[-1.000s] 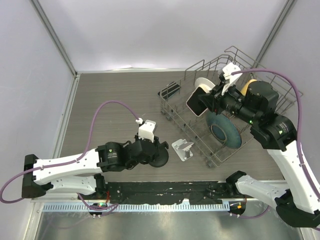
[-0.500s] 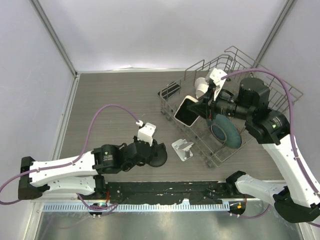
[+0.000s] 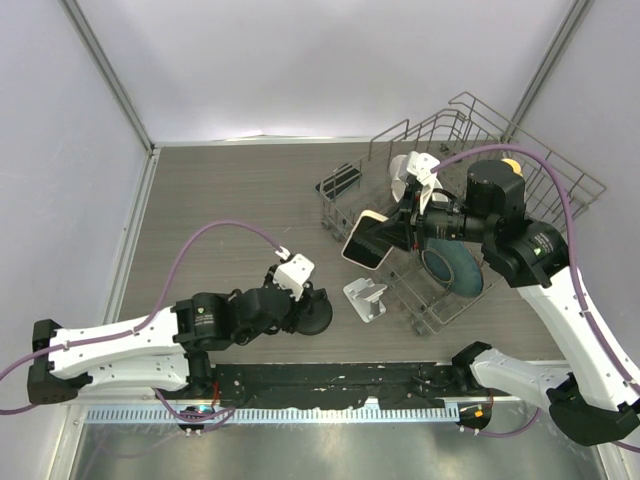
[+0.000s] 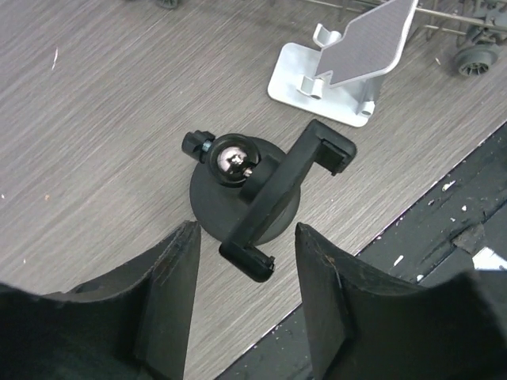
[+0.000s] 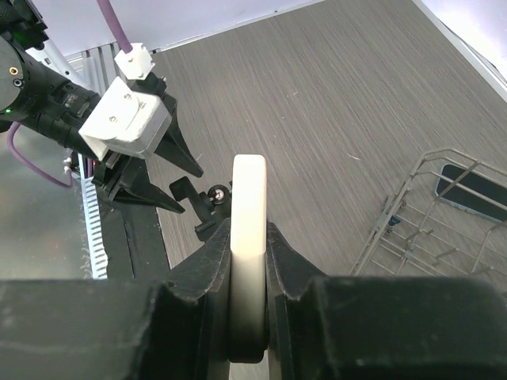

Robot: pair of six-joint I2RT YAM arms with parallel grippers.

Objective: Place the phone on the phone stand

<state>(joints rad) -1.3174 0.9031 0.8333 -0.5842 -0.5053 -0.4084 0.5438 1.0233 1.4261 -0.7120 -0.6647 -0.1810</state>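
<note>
My right gripper (image 3: 386, 236) is shut on a cream-cased phone (image 3: 364, 240) and holds it in the air, over the left edge of the dish rack and just beyond a silver phone stand (image 3: 365, 298). In the right wrist view the phone (image 5: 249, 214) stands edge-on between my fingers. My left gripper (image 3: 318, 312) is open and hovers over a black round-based clamp mount (image 4: 242, 186), which lies on the table. The silver stand (image 4: 348, 67) sits just beyond the mount. The left jaws stand either side of the clamp arm's near end without touching it.
A wire dish rack (image 3: 520, 140) fills the right side and holds a blue plate (image 3: 450, 265) and a white cup (image 3: 404, 170). A second dark phone (image 3: 343, 180) lies in the rack's left basket. A black rail (image 3: 330, 380) runs along the near edge.
My right arm has carried the phone left and lower, over the rack's edge toward the silver stand. My left gripper has shifted slightly, staying open over the black mount.
</note>
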